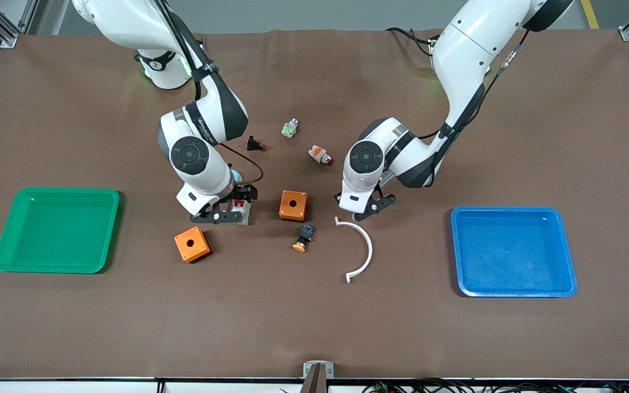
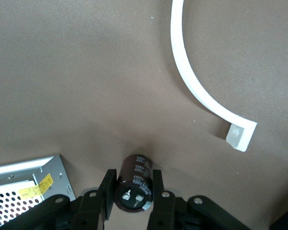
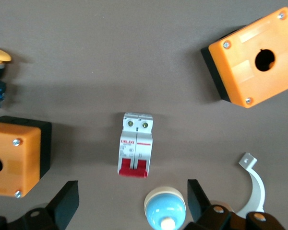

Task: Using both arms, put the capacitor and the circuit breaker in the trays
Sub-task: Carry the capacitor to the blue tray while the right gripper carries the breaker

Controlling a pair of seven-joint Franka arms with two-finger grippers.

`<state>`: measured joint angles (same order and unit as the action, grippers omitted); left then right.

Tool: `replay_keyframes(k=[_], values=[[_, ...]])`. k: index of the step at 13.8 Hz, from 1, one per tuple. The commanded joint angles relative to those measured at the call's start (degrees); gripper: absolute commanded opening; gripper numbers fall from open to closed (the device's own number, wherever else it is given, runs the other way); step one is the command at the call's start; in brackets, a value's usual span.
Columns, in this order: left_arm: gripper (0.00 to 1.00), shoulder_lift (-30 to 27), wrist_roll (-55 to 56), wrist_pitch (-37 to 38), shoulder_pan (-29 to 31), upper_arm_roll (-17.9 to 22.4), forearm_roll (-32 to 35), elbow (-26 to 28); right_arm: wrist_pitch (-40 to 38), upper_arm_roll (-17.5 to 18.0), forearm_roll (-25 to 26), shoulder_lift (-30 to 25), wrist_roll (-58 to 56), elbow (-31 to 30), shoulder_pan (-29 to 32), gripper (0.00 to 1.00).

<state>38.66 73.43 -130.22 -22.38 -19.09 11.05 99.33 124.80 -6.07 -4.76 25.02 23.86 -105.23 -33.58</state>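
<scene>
The capacitor (image 2: 134, 182) lay on the table, pinched between the left gripper's (image 2: 133, 191) closed fingers, beside the white arc (image 1: 362, 248). The breaker (image 3: 135, 144) lay on the table under the right gripper (image 3: 129, 203), which hung open. Grasping looked under way: next, lift the capacitor and close on the breaker. The green tray (image 1: 3, 245) and the blue tray (image 1: 511, 213) held nothing.

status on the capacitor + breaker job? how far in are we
Done: nothing placed yet; the green tray and blue tray hold nothing.
In hand: the left gripper is shut on the capacitor, low at the table by the white curved strip. The right gripper hangs open over the circuit breaker, not gripping it.
Left: grasp the breaker, carry and place both parts.
</scene>
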Motion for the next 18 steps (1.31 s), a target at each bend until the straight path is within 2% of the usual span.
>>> replay_keyframes(k=[1, 4, 8, 12, 16, 18], values=[[0.00, -0.95, 1.37, -0.30, 0.32, 0.11, 1.86, -0.54, 1.59, 0.01, -1.30, 2.05, 0.31, 0.72, 0.27, 0.97], [0.00, -5.69, 0.41, 3.12, 3.21, 0.11, 3.53, -1.15, 2.73, 0.09, -1.48, 3.63, 0.57, 0.90, 0.44, 0.93], [0.00, -11.05, -7.05, 5.58, 9.97, -0.07, 4.59, -1.07, 3.70, 0.10, -4.72, 5.04, 0.57, 0.90, 0.27, 0.85], [0.00, -12.47, -17.16, 9.45, 16.48, -0.16, 4.59, -0.72, 3.96, 0.10, -4.90, 6.01, 0.57, 0.90, 0.35, 0.78], [0.00, -11.59, -28.74, 9.37, 23.51, -0.16, 4.59, -0.63, 4.67, 0.10, -6.49, 6.71, 0.57, 0.90, 0.27, 0.60], [0.00, -10.63, -36.82, 9.28, 27.37, -0.07, 4.68, -0.54, 4.76, 0.10, -6.49, 6.80, 0.57, 0.90, 0.27, 0.46]])
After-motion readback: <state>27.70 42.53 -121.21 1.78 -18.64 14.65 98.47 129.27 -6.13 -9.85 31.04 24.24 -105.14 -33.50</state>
